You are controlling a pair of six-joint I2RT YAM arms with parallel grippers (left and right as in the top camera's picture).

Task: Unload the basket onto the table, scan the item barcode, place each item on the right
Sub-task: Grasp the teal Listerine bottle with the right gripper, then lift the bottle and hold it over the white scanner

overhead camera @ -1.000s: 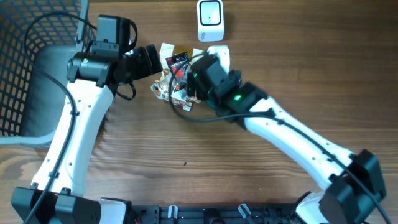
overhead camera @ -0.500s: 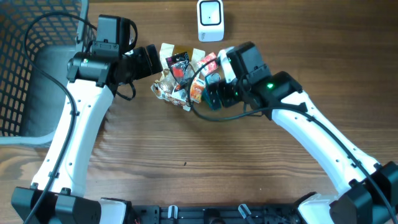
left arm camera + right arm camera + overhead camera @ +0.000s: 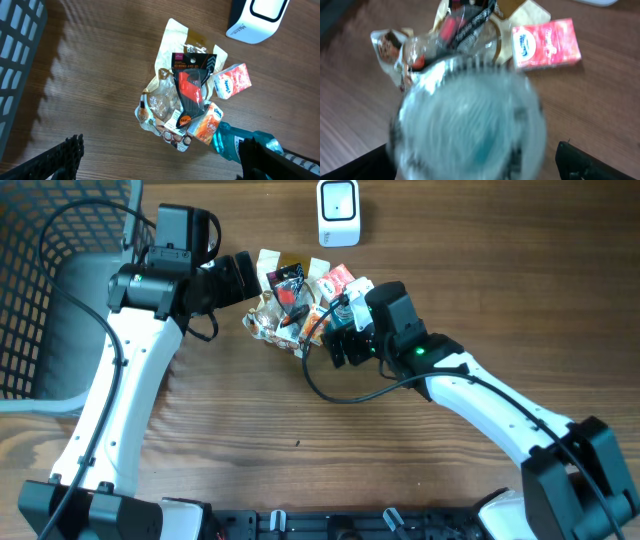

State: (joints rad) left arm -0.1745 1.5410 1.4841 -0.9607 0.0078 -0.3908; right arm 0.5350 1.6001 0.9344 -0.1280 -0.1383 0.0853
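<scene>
Left-centre, my left pincer (image 3: pixel 161 139) hangs wide open, empty. Centre: heap of snack packets (image 3: pixel 175 100). Just right, my right pincer (image 3: pixel 470 150) straddles a clear teal plastic bottle (image 3: pixel 226 141), jaws wide, grip unclear. The bottle could slip out before reaching the white box scanner (image 3: pixel 338 212) above.

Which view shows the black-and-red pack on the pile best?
Left wrist: the black-and-red pack lies sharp and whole on top of the pile. Overhead shows it small, with its details lost. Right wrist catches only a blurred part of it, the rest cut off by the picture's top edge.
</scene>
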